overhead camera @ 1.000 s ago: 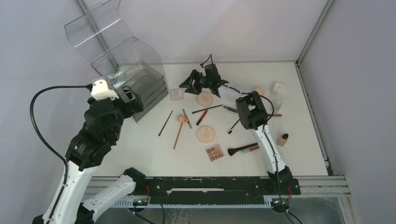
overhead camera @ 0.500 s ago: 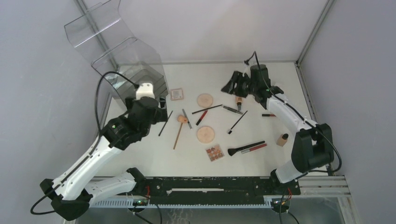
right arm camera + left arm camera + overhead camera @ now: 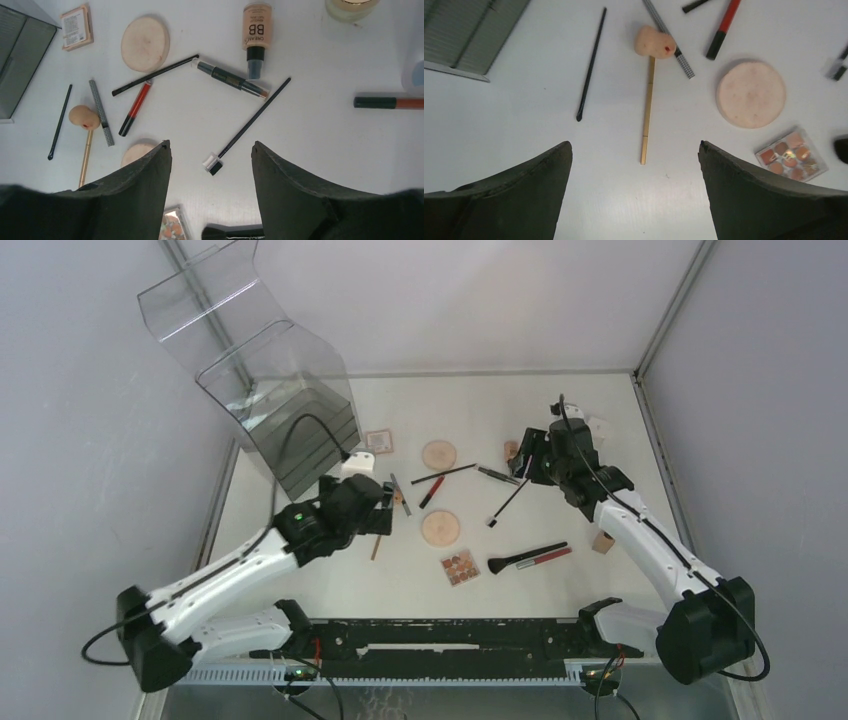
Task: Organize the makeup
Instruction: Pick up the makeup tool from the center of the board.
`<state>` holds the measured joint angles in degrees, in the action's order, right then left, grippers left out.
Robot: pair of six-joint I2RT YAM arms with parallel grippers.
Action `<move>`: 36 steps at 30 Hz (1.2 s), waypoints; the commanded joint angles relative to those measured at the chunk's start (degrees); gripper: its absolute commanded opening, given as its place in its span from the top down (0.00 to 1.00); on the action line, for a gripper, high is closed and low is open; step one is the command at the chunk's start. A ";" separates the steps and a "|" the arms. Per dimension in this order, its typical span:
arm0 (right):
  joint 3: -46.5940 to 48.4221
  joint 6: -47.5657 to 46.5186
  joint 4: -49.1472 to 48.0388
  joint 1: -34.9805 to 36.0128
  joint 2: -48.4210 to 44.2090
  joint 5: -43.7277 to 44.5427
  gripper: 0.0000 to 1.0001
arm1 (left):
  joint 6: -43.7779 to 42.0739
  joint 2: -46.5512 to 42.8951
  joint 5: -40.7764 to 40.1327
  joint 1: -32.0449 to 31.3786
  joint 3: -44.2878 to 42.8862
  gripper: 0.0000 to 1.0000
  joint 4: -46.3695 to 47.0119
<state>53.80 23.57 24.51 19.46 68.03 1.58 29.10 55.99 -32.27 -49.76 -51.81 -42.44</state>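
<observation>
I am watching the left jaws hanging wide apart and empty above the white desk (image 3: 499, 125), with a thin gold stick (image 3: 647, 107) lying between them, its far end meeting a beige sponge (image 3: 653, 42) and a round peach powder disc (image 3: 751, 94) resting to its right. The right jaws are also gaping apart, hovering over a thin black brush with a white tip (image 3: 248, 122) near a tan BB cream tube (image 3: 256, 30).
</observation>
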 commanded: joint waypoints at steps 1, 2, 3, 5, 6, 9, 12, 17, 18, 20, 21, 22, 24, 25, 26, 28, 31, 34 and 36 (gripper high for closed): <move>-2.36 2.04 -3.68 0.55 -0.14 4.19 0.32 | 3.28 8.95 2.82 -0.25 -0.72 0.00 3.28; -2.53 2.59 -4.07 0.53 0.05 3.45 0.32 | 3.58 9.94 2.67 -0.25 -0.67 0.01 3.99; -2.56 2.91 -4.38 0.53 0.34 2.74 0.32 | 4.30 10.72 2.47 -0.21 -0.66 0.03 4.56; -2.53 2.88 -5.14 0.62 0.96 1.20 0.32 | 5.87 12.55 2.13 0.07 -1.02 0.05 5.35; -2.49 2.81 -5.56 0.56 1.23 0.18 0.32 | 6.76 13.96 2.85 0.58 -1.60 0.06 5.57; -2.25 3.06 -6.11 0.40 1.41 -2.60 0.32 | 8.87 18.98 5.42 2.05 -4.22 0.06 5.33; -2.34 3.94 -6.26 0.32 1.59 -4.49 0.32 | 9.11 23.86 5.86 2.12 -4.76 0.14 5.80; -2.56 5.76 -6.89 -0.30 3.98 -9.51 0.32 | 7.91 30.15 11.49 2.03 -4.53 0.21 8.30; -2.60 6.00 -7.00 -0.34 4.42 -10.21 0.32 | 8.01 30.86 11.34 2.08 -4.48 0.21 8.33; -2.53 6.48 -7.30 -0.30 5.14 -11.34 0.32 | 8.24 31.78 10.90 2.19 -3.96 0.23 8.54; -2.56 6.71 -7.51 -0.30 5.44 -11.71 0.32 | 8.24 32.14 10.72 2.16 -3.59 0.25 8.66; -2.53 6.94 -7.63 -0.30 5.64 -12.02 0.32 | 8.33 32.27 10.66 2.20 -3.13 0.25 8.87; -2.56 7.30 -8.12 -0.33 6.00 -12.52 0.32 | 8.15 31.84 11.26 2.21 -1.91 0.26 9.86; -2.52 7.50 -8.37 -0.32 6.12 -12.69 0.33 | 7.90 31.37 11.61 2.21 -1.12 0.27 10.56; -2.56 7.62 -8.64 -0.36 6.22 -12.93 0.33 | 7.69 31.01 11.71 2.25 -0.61 0.27 10.87; -2.55 7.72 -8.97 -0.30 6.39 -13.24 0.33 | 6.39 30.15 11.11 2.41 -0.31 0.26 10.59; -2.56 7.99 -9.17 -0.37 6.48 -13.39 0.33 | 5.18 27.29 11.38 5.86 -0.16 0.24 10.36; -2.56 8.28 -9.51 -0.36 6.88 -13.91 0.33 | 4.36 24.45 13.09 10.74 -1.05 0.19 11.86; -2.56 8.73 -9.86 -0.22 7.15 -14.47 0.33 | 4.27 25.59 9.47 11.60 -4.29 0.16 10.24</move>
<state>50.85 30.94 17.80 19.27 74.65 -11.51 34.76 83.83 -19.70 -41.12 -52.95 -33.01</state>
